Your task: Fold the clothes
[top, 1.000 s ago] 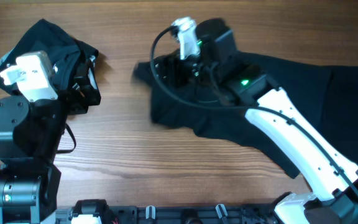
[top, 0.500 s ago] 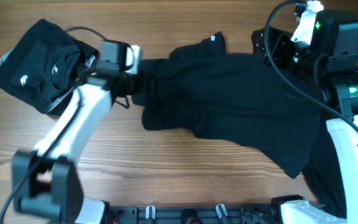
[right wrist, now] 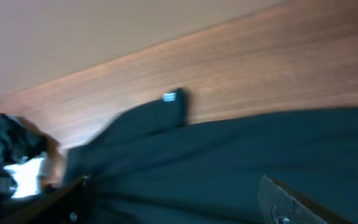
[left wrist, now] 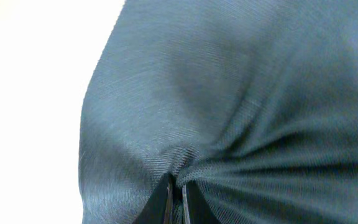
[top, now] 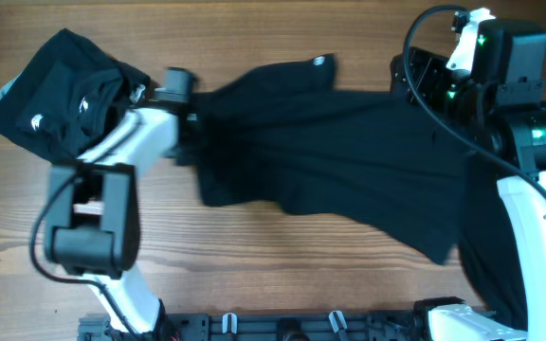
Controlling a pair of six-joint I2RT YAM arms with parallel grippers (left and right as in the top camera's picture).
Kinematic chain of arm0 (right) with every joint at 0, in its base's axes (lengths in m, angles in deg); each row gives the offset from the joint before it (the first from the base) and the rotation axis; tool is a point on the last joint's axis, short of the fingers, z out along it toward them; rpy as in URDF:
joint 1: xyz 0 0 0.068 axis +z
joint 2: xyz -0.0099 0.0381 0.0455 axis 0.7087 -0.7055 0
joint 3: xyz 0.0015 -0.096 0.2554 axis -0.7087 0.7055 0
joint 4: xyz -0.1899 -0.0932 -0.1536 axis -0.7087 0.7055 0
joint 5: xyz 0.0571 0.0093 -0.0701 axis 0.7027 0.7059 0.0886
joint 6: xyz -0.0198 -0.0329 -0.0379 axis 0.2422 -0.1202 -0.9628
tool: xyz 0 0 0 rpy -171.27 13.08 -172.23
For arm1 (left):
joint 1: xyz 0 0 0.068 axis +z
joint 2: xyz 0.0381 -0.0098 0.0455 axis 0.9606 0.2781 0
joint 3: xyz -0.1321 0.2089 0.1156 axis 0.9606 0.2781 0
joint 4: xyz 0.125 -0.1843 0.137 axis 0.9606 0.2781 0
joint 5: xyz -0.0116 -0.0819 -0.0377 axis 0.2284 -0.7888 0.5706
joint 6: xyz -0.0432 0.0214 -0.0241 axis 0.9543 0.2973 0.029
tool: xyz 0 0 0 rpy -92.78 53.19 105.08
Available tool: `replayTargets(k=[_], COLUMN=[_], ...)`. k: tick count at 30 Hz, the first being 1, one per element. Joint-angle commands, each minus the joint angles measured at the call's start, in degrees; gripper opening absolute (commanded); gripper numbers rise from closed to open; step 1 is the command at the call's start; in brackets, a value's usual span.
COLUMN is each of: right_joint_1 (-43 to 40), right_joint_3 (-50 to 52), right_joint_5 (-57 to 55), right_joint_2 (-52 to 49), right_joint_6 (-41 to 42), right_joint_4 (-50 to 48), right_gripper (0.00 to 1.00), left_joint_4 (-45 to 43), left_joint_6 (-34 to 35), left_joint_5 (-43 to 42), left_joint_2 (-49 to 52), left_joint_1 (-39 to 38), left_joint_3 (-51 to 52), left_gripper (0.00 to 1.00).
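Table (top: 282,256) carried one black T-shirt (top: 349,152) spread across its centre, a second T-shirt (top: 60,99) bundled far left. Left gripper (left wrist: 178,200) was pinching the spread shirt's left edge; right gripper (top: 417,80) stood spread, holding nothing. Recommended: draw cloth taut and level before folding, avoiding bunching.

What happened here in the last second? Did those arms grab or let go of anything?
The left gripper swung out from its side to the spread black T-shirt and shut on its left edge, drawing it slightly leftward. The right gripper withdrew from the shirt to the right and stands open. The bundled black garment at top left and the wooden table stayed put.
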Motion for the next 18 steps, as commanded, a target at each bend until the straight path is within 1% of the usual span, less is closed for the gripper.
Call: replayTargets(k=[1,2,3,4,5,6,7,8,9,10,14,15,16,17,18], right_joint_1=[-1.3,-2.1,-3.2,-4.2,-4.9,-5.5,-5.7,-5.7,-5.7,-5.9,-8.8,-9.8,-10.8,-12.0,-13.5], right_joint_3=[-0.4,-0.4,-0.3,-0.2,-0.2,-0.2,-0.2,-0.2,-0.2,-0.2,-0.2,-0.2,-0.2,-0.2,-0.2], right_joint_5=[-3.7,-3.7,-3.6,-3.5,-3.5,-3.5,-3.3,-3.2,-3.2,-3.2,1.1,1.2,1.4,1.3,1.4], right_joint_2=[-2.4,-3.5,-5.1,-6.9,-9.0,-12.0,-17.0,-20.6,-23.1,-26.4,-36.8,-38.6,-40.1,-41.3,-42.1], right_joint_6=[-0.3,-0.4,-0.3,-0.3,-0.4,-0.6,-1.7,-1.8,-1.9,-1.8,-1.8,-1.4,-0.9,-0.3,-0.3], right_joint_4=[1.3,1.9,2.3,3.1,3.8,4.8,5.5,5.3,4.8,3.6,-3.0,-3.0,-2.0,0.1,3.0], right_gripper=[0.90,0.91,0.91,0.91,0.91,0.90,0.85,0.80,0.73,0.68,0.65,0.58,0.48,0.25,0.11], left_joint_4=[2.1,2.3,2.8,3.0,2.9,2.9,2.9,2.9,2.9,3.0,4.4,5.1,5.7,6.4,7.2], left_joint_6=[3.0,2.4,1.7,1.6,-0.2,-1.3,-1.5,-1.5,-1.5,-1.5,-1.5,-1.5,-1.5,-1.5,-1.5], left_joint_5=[4.4,2.4,1.2,-0.6,-4.2,-6.7,-9.1,-12.4,-13.7,-15.6,-20.7,-21.4,-21.3,-21.3,-21.3], left_joint_2=[-3.0,-3.9,-5.0,-6.0,-7.0,-8.0,-9.3,-12.0,-13.3,-15.8,-25.7,-28.6,-30.7,-32.7,-34.7], left_joint_1=[12.5,14.4,16.1,16.7,16.8,16.7,16.4,16.4,16.4,16.4,16.4,16.4,16.4,16.4,16.4], left_joint_3=[0.6,0.6,0.6,0.6,0.6,0.6,0.6,0.6,0.6,0.6,0.6,0.6,0.6,0.6,0.6], left_gripper=[0.04,0.05,0.08,0.14,0.22,0.33,0.43,0.47,0.49,0.51,0.58,0.59,0.60,0.60,0.61])
